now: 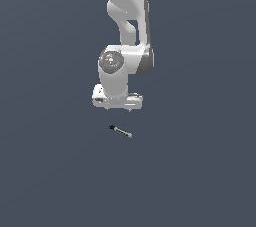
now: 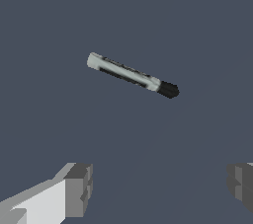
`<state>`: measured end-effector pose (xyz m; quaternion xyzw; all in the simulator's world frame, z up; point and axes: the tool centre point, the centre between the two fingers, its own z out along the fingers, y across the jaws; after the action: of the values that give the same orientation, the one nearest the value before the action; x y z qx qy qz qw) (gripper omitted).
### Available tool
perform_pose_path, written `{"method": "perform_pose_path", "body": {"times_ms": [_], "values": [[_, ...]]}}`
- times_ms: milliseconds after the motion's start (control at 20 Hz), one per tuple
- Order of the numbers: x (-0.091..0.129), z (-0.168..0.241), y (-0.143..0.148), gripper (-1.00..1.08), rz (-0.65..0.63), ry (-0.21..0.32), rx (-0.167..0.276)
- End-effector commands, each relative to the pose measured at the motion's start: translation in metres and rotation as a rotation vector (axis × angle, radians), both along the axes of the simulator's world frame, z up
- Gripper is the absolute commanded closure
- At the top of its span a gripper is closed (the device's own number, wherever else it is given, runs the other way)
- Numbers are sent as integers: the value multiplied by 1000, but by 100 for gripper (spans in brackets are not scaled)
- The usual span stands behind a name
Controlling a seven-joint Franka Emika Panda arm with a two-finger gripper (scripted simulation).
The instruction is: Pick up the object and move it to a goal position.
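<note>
Wrist view shows the gripper [image 2: 158, 188] spread wide with nothing between its pads, hanging above the little grey stick [image 2: 129, 74] lying flat on the floor [image 2: 207, 30], apart from it, probably so the fingers can straddle it on descent.

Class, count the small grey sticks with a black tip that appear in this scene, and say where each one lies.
1. The stick lies flat on the dark surface, just below the open gripper in the exterior view, untouched. None seems hidden.
</note>
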<state>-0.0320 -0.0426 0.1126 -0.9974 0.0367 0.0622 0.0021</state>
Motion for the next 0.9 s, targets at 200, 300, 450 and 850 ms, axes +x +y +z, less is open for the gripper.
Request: {"method": "perform_pose_path", "body": {"times_ms": [200,300,450,850], "values": [[1,5,2,-92,-5,-1,-2],[2,10,4,-92,-13,-1,-5],[2,13,5,-92,-25,-1,-7],[3,12,5,-92,-3,-2,-6]]}}
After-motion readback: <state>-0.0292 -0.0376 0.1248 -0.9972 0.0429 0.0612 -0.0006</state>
